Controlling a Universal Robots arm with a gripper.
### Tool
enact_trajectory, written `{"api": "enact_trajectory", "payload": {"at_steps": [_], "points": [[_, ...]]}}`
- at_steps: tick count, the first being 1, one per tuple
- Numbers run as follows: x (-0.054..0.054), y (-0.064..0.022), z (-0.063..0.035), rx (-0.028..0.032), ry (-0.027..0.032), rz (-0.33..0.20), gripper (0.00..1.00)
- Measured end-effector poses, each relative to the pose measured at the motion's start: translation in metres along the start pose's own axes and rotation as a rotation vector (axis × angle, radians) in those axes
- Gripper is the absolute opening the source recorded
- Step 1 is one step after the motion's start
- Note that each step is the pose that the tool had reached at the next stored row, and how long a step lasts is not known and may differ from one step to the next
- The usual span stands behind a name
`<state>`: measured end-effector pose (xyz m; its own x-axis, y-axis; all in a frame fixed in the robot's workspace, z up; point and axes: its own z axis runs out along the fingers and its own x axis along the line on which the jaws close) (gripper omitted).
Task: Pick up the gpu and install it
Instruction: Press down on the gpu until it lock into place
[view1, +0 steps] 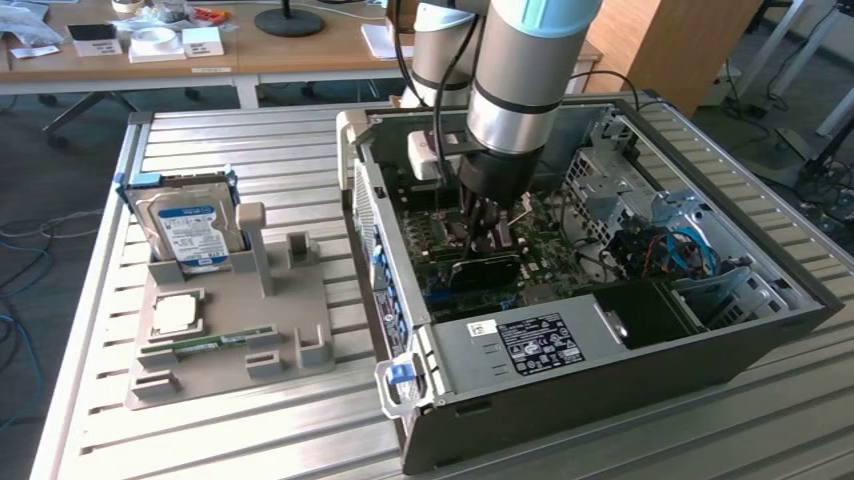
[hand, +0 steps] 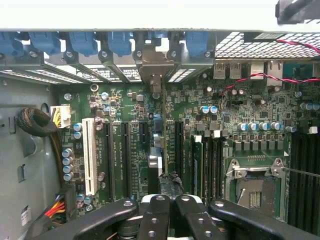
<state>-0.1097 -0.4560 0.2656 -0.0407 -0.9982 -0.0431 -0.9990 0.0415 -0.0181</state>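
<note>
The exterior view is evenly bright with soft daylight. The ribbed counter (view1: 240, 140) shines pale, with streaks of glare along its ridges toward 10 o'clock and again near 5 o'clock. The arm (view1: 527, 70) carries a bright highlight down its metal sleeve. The inside of the computer case (view1: 747, 340) sits in deep shade, and its black outer wall swallows detail. Far things at 12 o'clock look slightly soft.

In the wrist view, a blown-out white band runs along the case rim (hand: 135, 15). The circuit board (hand: 200, 110) is lit evenly and reads sharp. The hand (hand: 168, 212) at 6 o'clock is dark and a little blurred, and the corner at 7 o'clock falls into shadow.
</note>
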Motion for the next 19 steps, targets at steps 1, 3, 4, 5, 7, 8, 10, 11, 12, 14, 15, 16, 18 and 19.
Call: {"api": "enact_trajectory", "payload": {"at_steps": [1, 3, 4, 5, 7, 8, 10, 11, 12, 14, 15, 16, 18, 19], "points": [[0.0000, 0.0001, 0.0000, 0.0000, 0.0000, 0.000, 0.11], [-0.0001, 0.0000, 0.0000, 0.0000, 0.0000, 0.000, 0.11], [-0.0001, 0.0000, 0.0003, 0.0001, -0.0001, 0.000, 0.11], [-0.0001, 0.0000, 0.0011, 0.0001, -0.0002, 0.000, 0.11], [0.0000, 0.0001, 0.0014, -0.0001, 0.0002, 0.000, 0.11], [0.0000, 0.0001, 0.0014, -0.0001, 0.0002, 0.000, 0.11], [0.0000, 0.0001, 0.0015, 0.0000, 0.0001, 0.000, 0.11], [0.0000, 0.0001, 0.0021, 0.0001, -0.0003, 0.000, 0.11], [0.0000, 0.0001, 0.0026, 0.0002, -0.0004, 0.000, 0.11], [0.0001, 0.0001, 0.0026, 0.0000, 0.0000, 0.000, 0.11], [0.0001, 0.0001, 0.0026, -0.0001, 0.0001, 0.000, 0.11], [0.0001, 0.0001, 0.0026, 0.0000, 0.0000, 0.000, 0.11], [0.0001, 0.0002, 0.0029, 0.0000, -0.0002, 0.000, 0.11], [0.0001, 0.0003, 0.0035, 0.0000, -0.0015, 0.000, 0.11]]}}
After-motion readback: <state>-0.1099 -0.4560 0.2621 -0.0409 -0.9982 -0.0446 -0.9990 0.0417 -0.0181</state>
